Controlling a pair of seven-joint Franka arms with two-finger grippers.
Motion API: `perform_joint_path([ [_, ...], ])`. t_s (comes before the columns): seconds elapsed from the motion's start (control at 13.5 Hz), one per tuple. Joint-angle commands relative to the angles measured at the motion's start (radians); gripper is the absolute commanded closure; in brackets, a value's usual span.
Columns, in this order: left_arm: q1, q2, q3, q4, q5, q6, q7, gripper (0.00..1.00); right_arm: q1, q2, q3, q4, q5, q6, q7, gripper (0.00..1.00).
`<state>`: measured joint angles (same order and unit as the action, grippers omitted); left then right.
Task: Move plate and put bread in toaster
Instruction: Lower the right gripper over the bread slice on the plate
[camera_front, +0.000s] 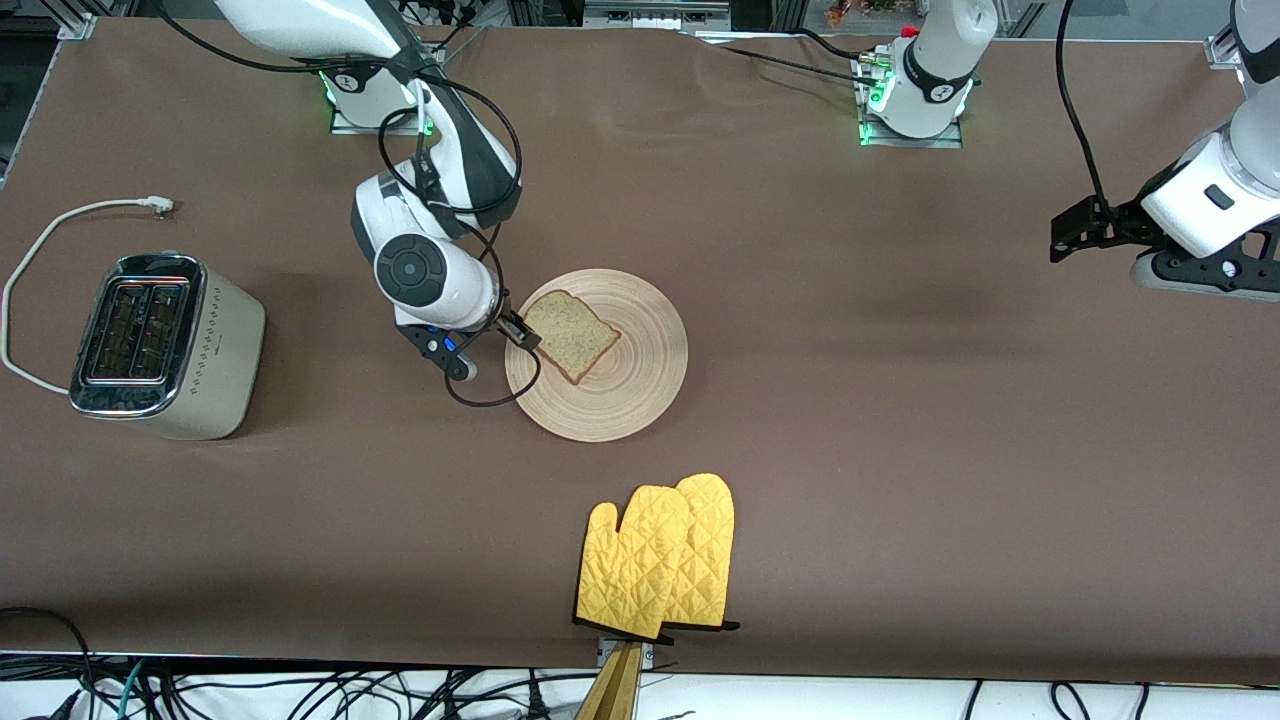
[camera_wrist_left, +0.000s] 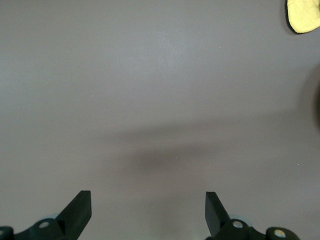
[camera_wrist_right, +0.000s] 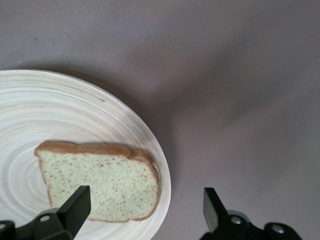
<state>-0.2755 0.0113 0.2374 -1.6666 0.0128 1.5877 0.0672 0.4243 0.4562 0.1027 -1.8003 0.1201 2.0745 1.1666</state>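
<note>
The light wooden plate (camera_front: 640, 390) lies mid-table with the speckled bread (camera_front: 572, 335) lying flat on it. My right gripper (camera_front: 522, 335) is open and low at the plate's rim on the toaster's side. In the right wrist view the right gripper (camera_wrist_right: 145, 206) straddles the plate's rim (camera_wrist_right: 75, 110) and the bread's (camera_wrist_right: 100, 180) rounded end, holding nothing. The cream toaster (camera_front: 160, 345) stands toward the right arm's end of the table, slots up and empty. My left gripper (camera_front: 1075, 232) waits open over bare table at the left arm's end; it is also open in the left wrist view (camera_wrist_left: 147, 206).
A pair of yellow oven mitts (camera_front: 660, 555) lies near the table's front edge, nearer the camera than the plate; one tip shows in the left wrist view (camera_wrist_left: 304, 15). The toaster's white cord (camera_front: 40, 240) loops beside it. Brown table cover (camera_front: 900, 450) all round.
</note>
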Motion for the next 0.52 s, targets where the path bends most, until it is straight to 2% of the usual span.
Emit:
perform_joint_path([
  [0.0,0.007,-0.007,-0.001,-0.007,-0.025,0.006,-0.012,0.00,0.001,-0.028,0.021,-0.086,0.012,0.091,0.019,0.00],
  [0.22,0.007,-0.007,-0.003,-0.007,-0.025,0.003,-0.044,0.00,0.002,-0.027,0.054,-0.151,0.012,0.177,0.053,0.00],
  [0.45,0.007,-0.007,-0.003,-0.007,-0.025,0.002,-0.046,0.00,0.014,-0.024,0.058,-0.163,0.012,0.185,0.054,0.00],
])
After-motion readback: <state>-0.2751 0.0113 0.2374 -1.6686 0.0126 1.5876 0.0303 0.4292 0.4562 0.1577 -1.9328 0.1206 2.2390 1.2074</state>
